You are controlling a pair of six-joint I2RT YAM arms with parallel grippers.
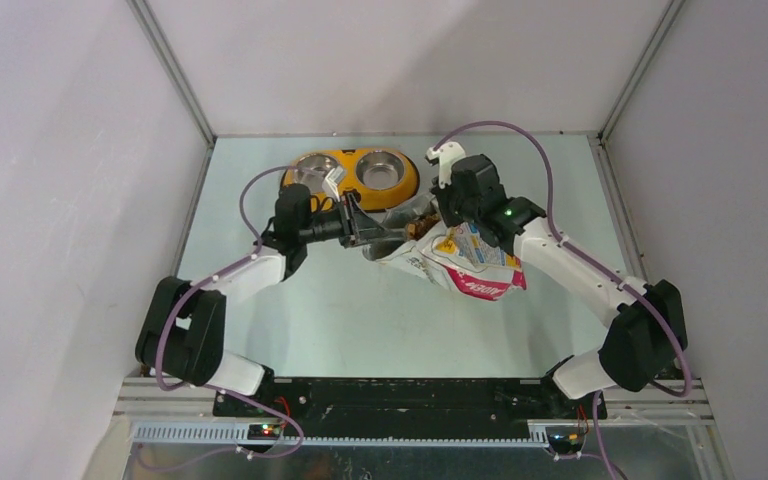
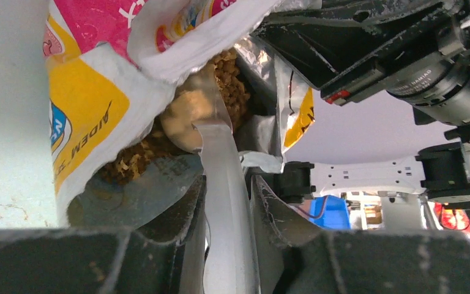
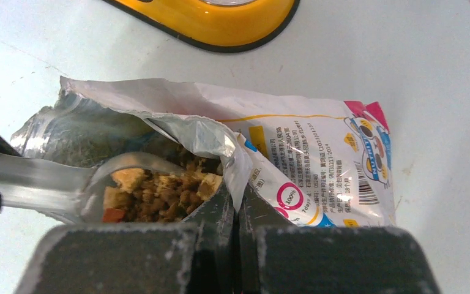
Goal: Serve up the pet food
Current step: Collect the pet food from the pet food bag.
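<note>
One translucent scoop [image 3: 37, 179] lies bowl-first inside the mouth of the bag [image 3: 306, 141], loaded with pet food [image 3: 165, 195]; the left gripper [image 2: 226, 190] clamps its handle just outside the bag; the right gripper [image 3: 238, 211] pinches the bag's open edge tight.

Brown kibble [image 3: 159, 193] with tan and reddish bits lies heaped inside the open bag [image 3: 318, 147], just ahead of the right tool [image 3: 237, 205].

Clamps the translucent scoop [image 2: 220, 159] by its handle in the left hand [image 2: 226, 205] at bottom centre. Holds its bowl inside the glossy bag [image 2: 92, 104] at upper left, against brown pet food [image 2: 231, 86].
</note>
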